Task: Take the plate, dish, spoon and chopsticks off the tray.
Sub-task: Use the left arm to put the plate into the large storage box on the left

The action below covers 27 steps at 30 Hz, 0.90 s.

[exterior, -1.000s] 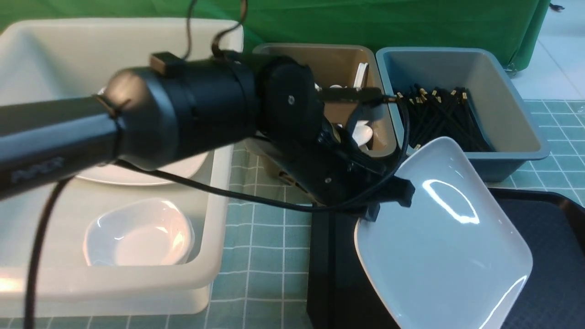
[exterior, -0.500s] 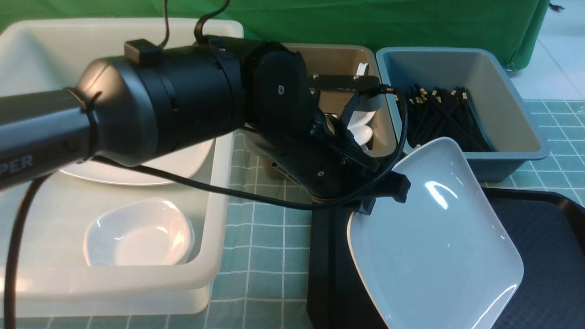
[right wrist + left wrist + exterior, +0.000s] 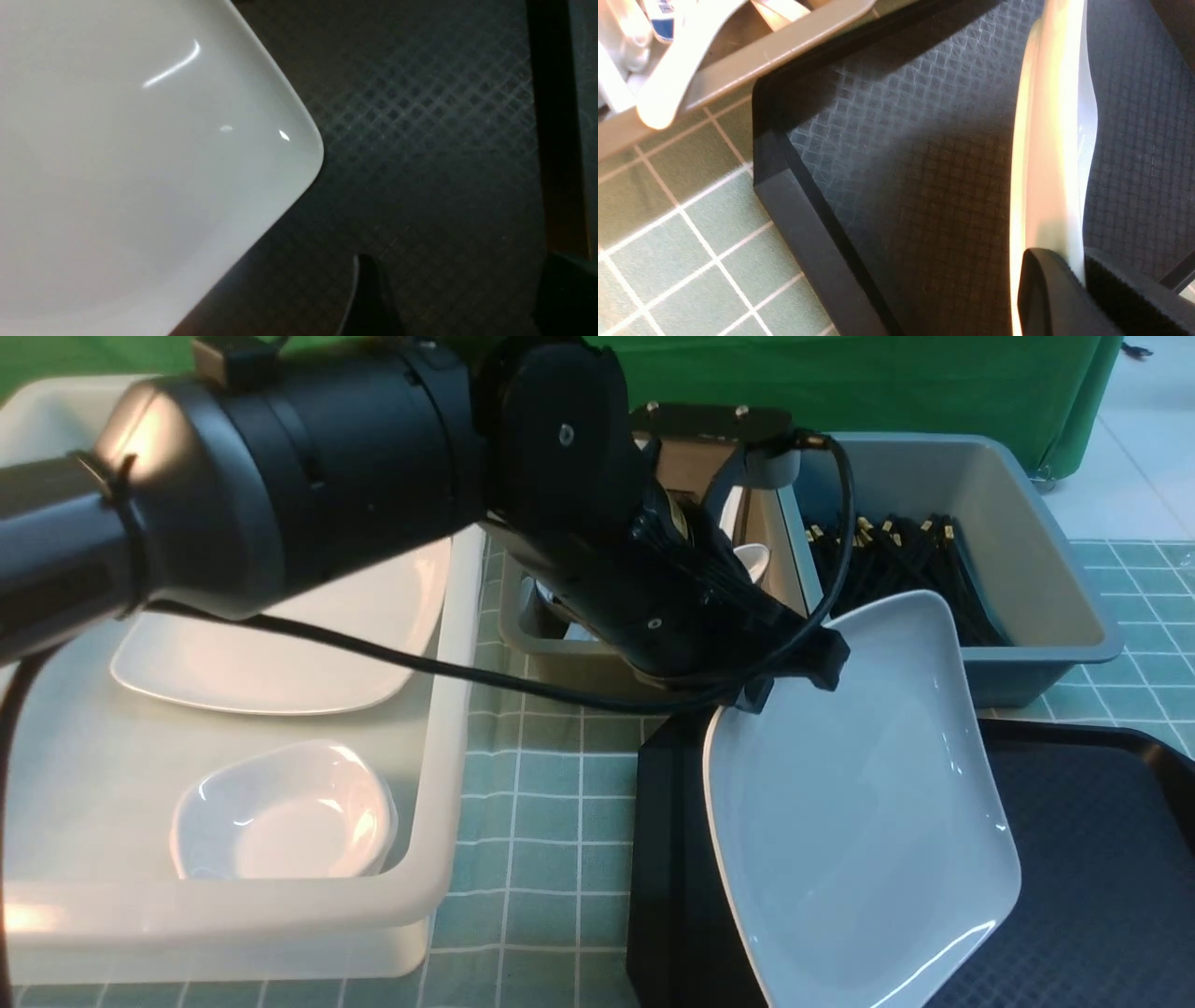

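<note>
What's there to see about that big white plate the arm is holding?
The plate is large, square with rounded corners and a shallow raised rim, glossy white like glazed china, and empty. It hangs steeply tilted over the black tray, pinched by one rim edge in the left gripper. Nothing else visibly touches it.

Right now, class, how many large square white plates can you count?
2. One plate tilts over the tray, gripped by the left gripper; a second plate lies in the white tub, partly behind the left arm.

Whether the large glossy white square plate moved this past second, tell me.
Yes: the plate, in the left gripper, rose against the grey plastic tub and swung left.
</note>
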Each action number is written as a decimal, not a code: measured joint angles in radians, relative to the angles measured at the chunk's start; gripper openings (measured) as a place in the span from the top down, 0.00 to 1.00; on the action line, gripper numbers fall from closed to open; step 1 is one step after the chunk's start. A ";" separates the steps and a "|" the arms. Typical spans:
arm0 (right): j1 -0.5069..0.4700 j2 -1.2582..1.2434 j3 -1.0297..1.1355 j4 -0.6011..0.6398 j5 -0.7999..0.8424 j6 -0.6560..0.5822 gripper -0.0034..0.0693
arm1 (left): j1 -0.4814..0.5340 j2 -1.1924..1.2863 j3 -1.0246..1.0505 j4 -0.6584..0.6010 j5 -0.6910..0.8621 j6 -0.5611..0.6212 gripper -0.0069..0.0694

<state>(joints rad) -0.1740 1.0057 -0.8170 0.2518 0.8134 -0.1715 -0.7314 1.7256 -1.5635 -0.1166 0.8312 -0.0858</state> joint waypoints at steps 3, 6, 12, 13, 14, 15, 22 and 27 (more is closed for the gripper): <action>0.000 0.000 0.000 0.000 0.000 -0.002 0.29 | 0.000 0.000 -0.013 0.012 0.009 0.000 0.87; 0.000 0.000 0.000 0.000 0.000 -0.002 0.29 | 0.000 0.000 -0.041 0.028 0.030 0.000 0.87; 0.000 0.000 0.000 0.000 0.000 -0.002 0.29 | 0.000 0.000 -0.111 0.062 0.077 0.000 0.87; 0.000 0.000 0.000 0.000 -0.002 -0.002 0.29 | 0.000 0.000 -0.141 0.069 0.092 0.000 0.87; 0.000 0.000 0.000 0.000 -0.004 -0.002 0.29 | 0.000 0.000 -0.161 0.074 0.103 0.000 0.87; 0.000 0.000 0.000 0.000 -0.007 -0.002 0.29 | 0.003 0.000 -0.182 0.078 0.115 0.000 0.87; 0.000 0.000 0.000 0.000 -0.008 -0.002 0.29 | 0.073 -0.001 -0.326 0.079 0.203 0.001 0.87; 0.000 0.000 0.000 0.000 -0.013 -0.002 0.29 | 0.235 -0.030 -0.409 0.059 0.245 0.016 0.87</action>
<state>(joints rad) -0.1740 1.0057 -0.8170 0.2518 0.8003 -0.1737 -0.4965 1.6956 -1.9726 -0.0574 1.0759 -0.0696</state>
